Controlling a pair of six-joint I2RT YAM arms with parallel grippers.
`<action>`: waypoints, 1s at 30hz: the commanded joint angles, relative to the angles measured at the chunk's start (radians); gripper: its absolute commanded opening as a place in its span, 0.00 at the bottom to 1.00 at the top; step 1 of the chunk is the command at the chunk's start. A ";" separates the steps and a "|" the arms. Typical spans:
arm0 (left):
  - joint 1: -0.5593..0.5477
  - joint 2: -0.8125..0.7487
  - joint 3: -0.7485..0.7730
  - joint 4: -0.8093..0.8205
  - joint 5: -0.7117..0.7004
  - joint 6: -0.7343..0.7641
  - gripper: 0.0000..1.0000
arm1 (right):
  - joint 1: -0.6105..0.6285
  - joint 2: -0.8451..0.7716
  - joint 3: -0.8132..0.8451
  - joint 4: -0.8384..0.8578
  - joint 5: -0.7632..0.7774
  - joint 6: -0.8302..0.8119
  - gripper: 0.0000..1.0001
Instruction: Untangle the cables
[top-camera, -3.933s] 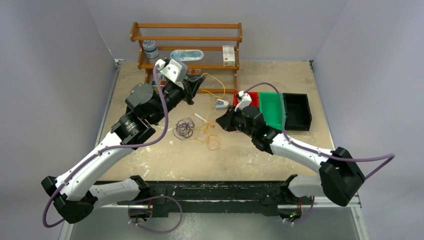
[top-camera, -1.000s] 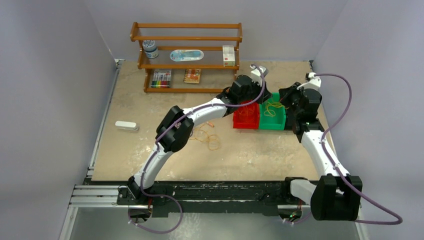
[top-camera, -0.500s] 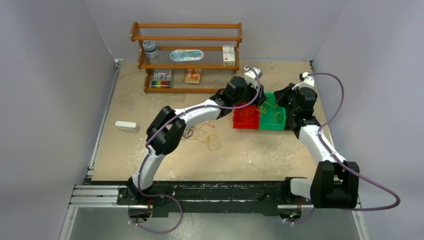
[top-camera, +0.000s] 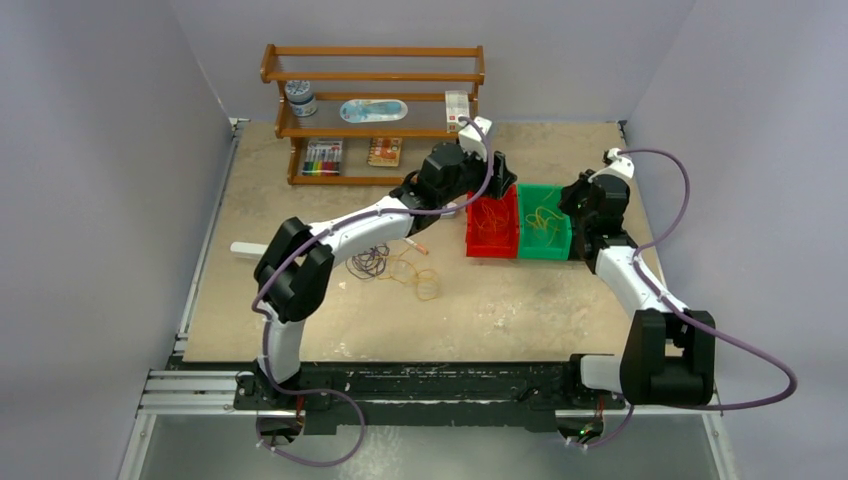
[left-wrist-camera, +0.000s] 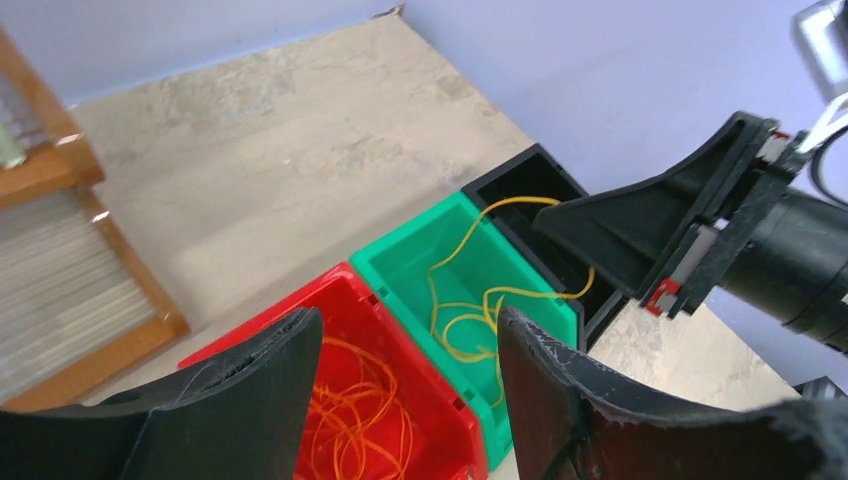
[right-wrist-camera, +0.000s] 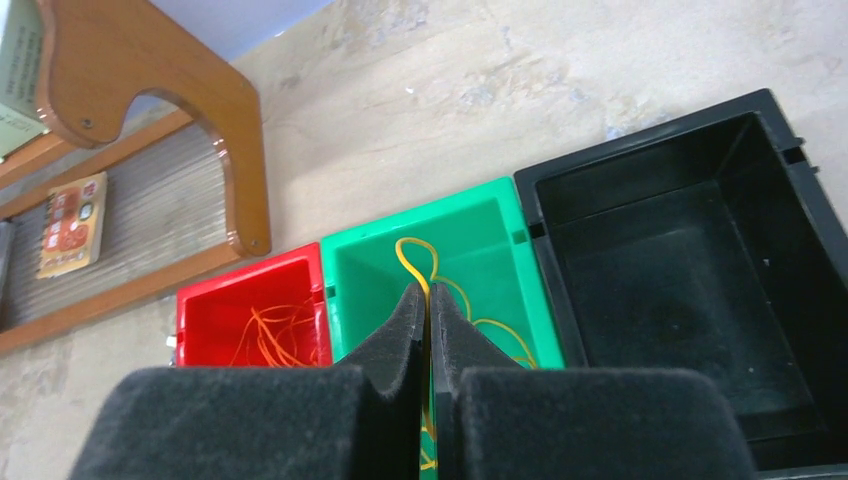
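Left gripper (left-wrist-camera: 405, 338) hung with its fingers spread wide and nothing between them, just above the red bin (right-wrist-camera: 250, 275). I read that as the drop spot, because the orange cable (left-wrist-camera: 355, 410) lay coiled loose on that bin's floor, right below the gap and touching neither finger. On my right side, the right gripper (right-wrist-camera: 428, 300) was pressed fully together, and a strand of the yellow cable (right-wrist-camera: 412, 262) came up out of the pinch in a small loop. In the left wrist view the same strand ran from the green bin (right-wrist-camera: 460, 212) up to those fingers, so I took it as held, part of it in the bin and part lifted. That made sense to me: one colour per bin, yellow into green. The black bin (right-wrist-camera: 660, 270) next along showed a bare floor, and I guessed it was meant for the dark cable (top-camera: 368, 262). That one lay back on the table (top-camera: 500, 320), beside a few pale orange loops (top-camera: 420, 282) near the left forearm and well apart from both grippers, so the sorting looked only part done
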 joint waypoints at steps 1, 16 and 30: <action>0.008 -0.108 -0.071 0.010 -0.077 -0.048 0.65 | -0.004 0.002 0.046 0.013 0.101 -0.045 0.00; 0.199 -0.389 -0.330 -0.439 -0.265 -0.241 0.77 | -0.002 0.115 0.062 -0.015 -0.065 -0.140 0.01; 0.198 -0.586 -0.486 -0.537 -0.362 -0.190 0.80 | 0.052 0.355 0.186 -0.116 -0.181 -0.237 0.08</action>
